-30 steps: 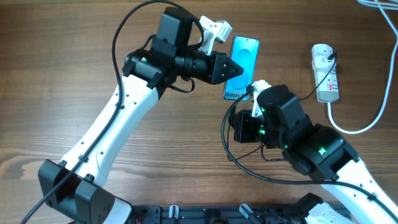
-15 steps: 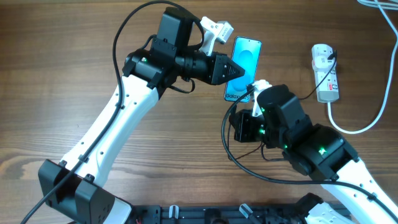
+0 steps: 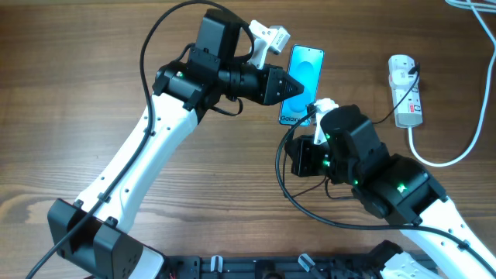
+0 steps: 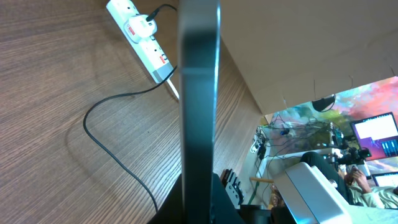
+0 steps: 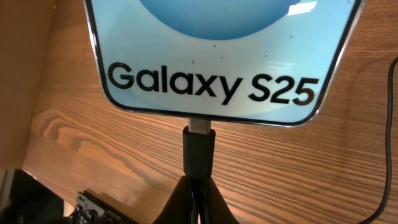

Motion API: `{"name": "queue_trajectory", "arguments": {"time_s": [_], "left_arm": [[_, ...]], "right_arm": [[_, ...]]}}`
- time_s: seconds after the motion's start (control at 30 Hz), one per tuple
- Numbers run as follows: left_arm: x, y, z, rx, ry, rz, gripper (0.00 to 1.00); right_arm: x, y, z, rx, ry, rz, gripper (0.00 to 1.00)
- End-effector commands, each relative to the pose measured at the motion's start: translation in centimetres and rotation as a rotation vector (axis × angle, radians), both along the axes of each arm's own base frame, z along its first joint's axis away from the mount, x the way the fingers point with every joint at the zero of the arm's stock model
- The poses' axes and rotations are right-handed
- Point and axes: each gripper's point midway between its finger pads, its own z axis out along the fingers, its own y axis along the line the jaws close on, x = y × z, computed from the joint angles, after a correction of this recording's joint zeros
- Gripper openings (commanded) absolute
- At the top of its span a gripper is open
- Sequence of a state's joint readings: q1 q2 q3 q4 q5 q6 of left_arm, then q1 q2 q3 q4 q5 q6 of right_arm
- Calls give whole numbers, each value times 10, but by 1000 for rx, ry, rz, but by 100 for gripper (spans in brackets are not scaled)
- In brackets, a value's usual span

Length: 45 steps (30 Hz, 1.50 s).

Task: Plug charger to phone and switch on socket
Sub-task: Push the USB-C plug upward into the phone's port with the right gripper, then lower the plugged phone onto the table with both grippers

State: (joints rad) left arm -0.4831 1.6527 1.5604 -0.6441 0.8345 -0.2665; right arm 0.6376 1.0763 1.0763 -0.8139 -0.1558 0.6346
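Observation:
The phone point(image 3: 303, 74) has a teal screen and a white strip reading "Galaxy S25" point(image 5: 211, 81). My left gripper point(image 3: 291, 85) is shut on the phone's long edge; in the left wrist view the phone point(image 4: 199, 93) shows edge-on between the jaws. My right gripper point(image 5: 198, 186) is shut on the charger's dark plug point(image 5: 198, 149), whose tip sits at the port in the phone's bottom edge. The thin black cable point(image 4: 118, 149) runs over the table to an adapter in the socket point(image 3: 406, 90), a white power strip point(image 4: 146, 40).
The strip's thick white cord point(image 3: 457, 151) loops at the right edge of the wooden table point(image 3: 93, 85). Both arms crowd the middle. A black frame point(image 3: 271, 267) runs along the front edge.
The phone shifted slightly to the right between one second and half a second ago. Since then it has shifted slightly back to the left.

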Motion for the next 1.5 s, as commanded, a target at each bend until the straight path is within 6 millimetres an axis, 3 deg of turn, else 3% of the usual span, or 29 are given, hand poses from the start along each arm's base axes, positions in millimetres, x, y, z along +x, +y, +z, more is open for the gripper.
{"name": "queue_trajectory", "arguments": {"time_s": [0.0,0.77,1.47], "left_arm": [[-5,3,20,-25,-62,-14,4],[-7,3,19,-24,-53,-18,4],[-14,3,17,-28,-15,-40,4]], "right_arm": [[7,-3,12,-7,-44,-16,4],[13,-3,16,2,-69,-40,4],[33,-8,31,0,-171,-105,5]]}}
